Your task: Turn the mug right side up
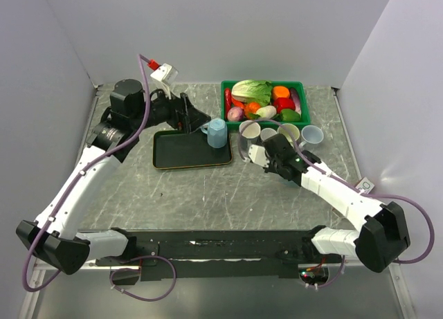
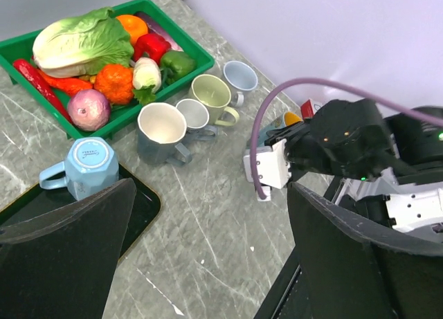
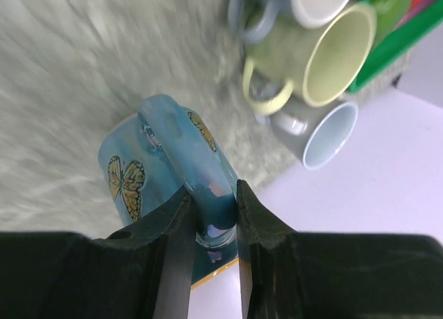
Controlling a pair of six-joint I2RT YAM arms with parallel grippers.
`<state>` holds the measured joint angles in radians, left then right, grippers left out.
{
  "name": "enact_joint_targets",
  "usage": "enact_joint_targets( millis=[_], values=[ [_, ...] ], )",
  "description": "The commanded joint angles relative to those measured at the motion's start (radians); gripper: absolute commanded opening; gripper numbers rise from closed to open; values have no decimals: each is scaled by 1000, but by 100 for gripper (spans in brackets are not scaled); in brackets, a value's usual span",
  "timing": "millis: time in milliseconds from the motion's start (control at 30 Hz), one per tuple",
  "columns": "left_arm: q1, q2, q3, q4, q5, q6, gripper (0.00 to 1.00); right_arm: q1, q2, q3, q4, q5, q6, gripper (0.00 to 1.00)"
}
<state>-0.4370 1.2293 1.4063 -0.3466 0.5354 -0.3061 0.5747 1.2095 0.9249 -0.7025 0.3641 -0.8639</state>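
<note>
My left gripper point(image 2: 211, 193) hangs high above the table, its fingers spread wide with nothing between them. The pale blue mug point(image 2: 86, 168) stands base up on the tray's far right corner. In my wrist view its handle points left. It sits well below my left fingers, outside the gap, and as far as I can tell I am not touching it. I judge the turning not yet done: the mug is upside down, so closing on it, lifting, flipping and setting it on its base are all left. Farther right, my right gripper point(image 3: 212, 191) pinches the handle of a blue butterfly mug point(image 3: 135, 174), near the cluster of other mugs point(image 2: 160, 125) in front of the green basket point(image 2: 201, 56). I cannot tell which way up that one is.
</note>
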Motion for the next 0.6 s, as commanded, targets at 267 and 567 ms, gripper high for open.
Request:
enact_joint_targets(
  millis=[267, 567],
  values=[
    [14, 12, -50, 155, 25, -85, 96, -213, -59, -156, 411, 167, -395, 0],
    [26, -1, -52, 139, 9, -82, 96, -386, -13, -123, 419, 67, -526, 0]
  ],
)
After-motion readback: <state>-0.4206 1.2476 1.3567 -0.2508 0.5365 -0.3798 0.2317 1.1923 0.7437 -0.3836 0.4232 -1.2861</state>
